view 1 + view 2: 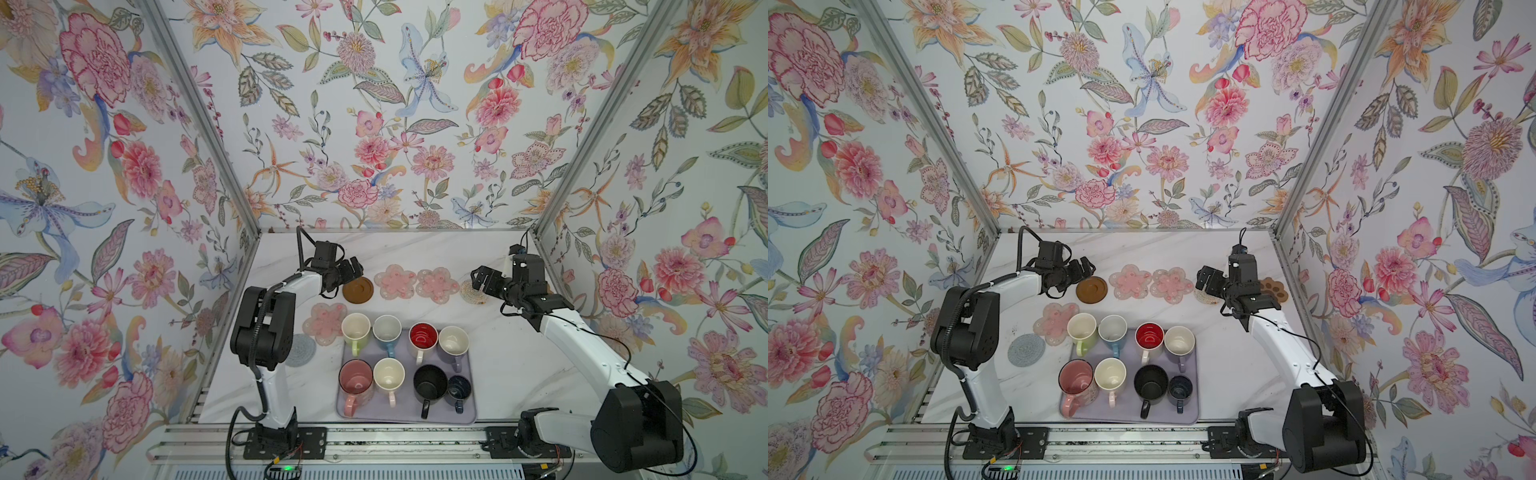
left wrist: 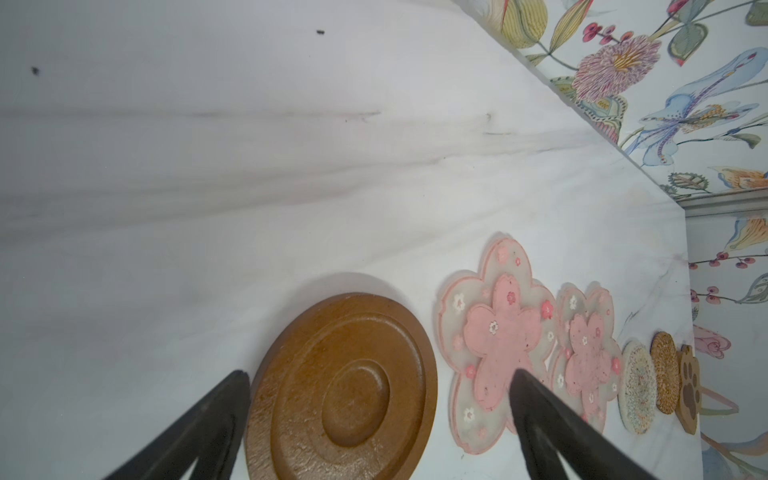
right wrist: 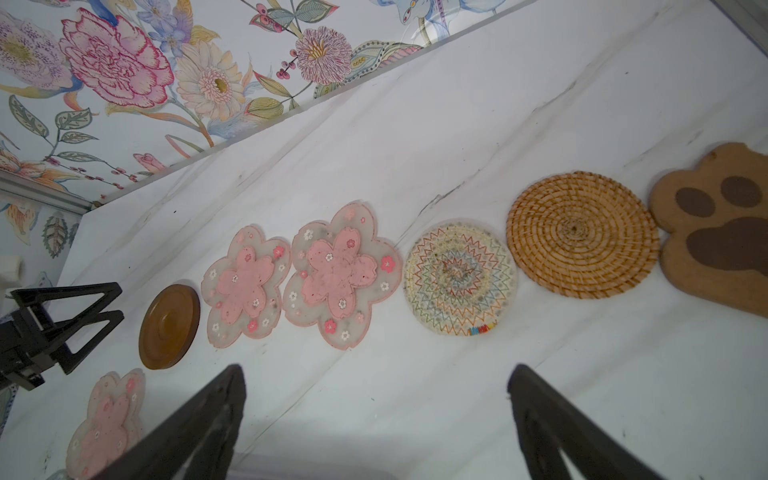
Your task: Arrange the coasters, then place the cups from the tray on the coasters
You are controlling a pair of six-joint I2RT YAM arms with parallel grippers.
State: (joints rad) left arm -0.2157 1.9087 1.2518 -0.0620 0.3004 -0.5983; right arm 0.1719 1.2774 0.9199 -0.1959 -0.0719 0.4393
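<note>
Six coasters lie in a back row: brown disc (image 1: 358, 289), two pink flowers (image 1: 395, 281) (image 1: 437, 285), a pale woven round (image 3: 459, 278), a straw woven round (image 3: 582, 235) and a paw shape (image 1: 1273, 289). A third pink flower (image 1: 325, 323) and a grey round (image 1: 1026, 350) lie left of the tray (image 1: 403, 413). The tray holds several cups, among them lime-green (image 1: 355, 328), red-inside (image 1: 423, 336), pink (image 1: 355, 378) and black (image 1: 430, 384). My left gripper (image 2: 379, 373) is open over the brown disc. My right gripper (image 3: 375, 368) is open and empty near the pale woven round.
Floral walls enclose the marble table on three sides. The right wall stands close behind the paw coaster. The left arm's elbow (image 1: 262, 328) hangs over the grey round in a top view. A metal rail (image 1: 374, 444) runs along the front edge.
</note>
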